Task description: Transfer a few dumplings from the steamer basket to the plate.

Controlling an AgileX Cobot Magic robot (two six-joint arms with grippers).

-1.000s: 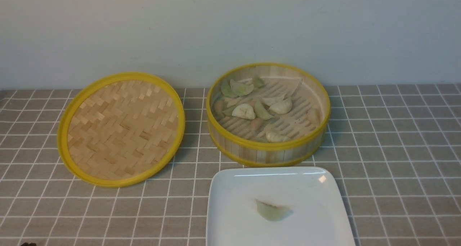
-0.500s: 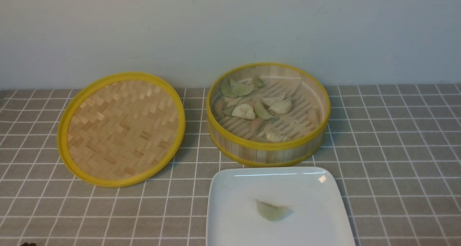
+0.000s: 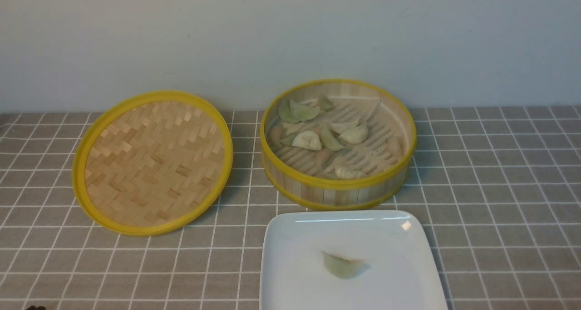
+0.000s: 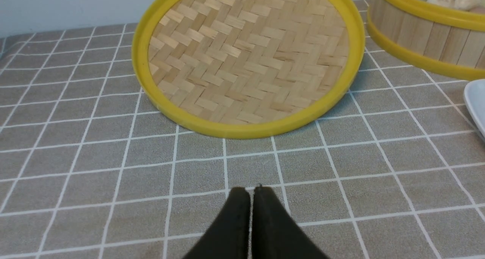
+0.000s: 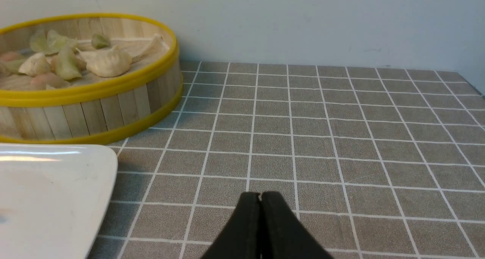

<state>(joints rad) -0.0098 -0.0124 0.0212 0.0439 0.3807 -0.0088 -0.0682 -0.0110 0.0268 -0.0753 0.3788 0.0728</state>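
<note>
The front view shows neither arm; each wrist view shows its gripper, left (image 4: 250,190) and right (image 5: 260,195), pressed closed on nothing above the desk (image 3: 499,187). The basket (image 3: 338,189) holds most dumplings (image 3: 307,140). One green dumpling (image 3: 342,264) lies on the plate (image 3: 290,237) just before it, lid (image 3: 153,161) beside.
</note>
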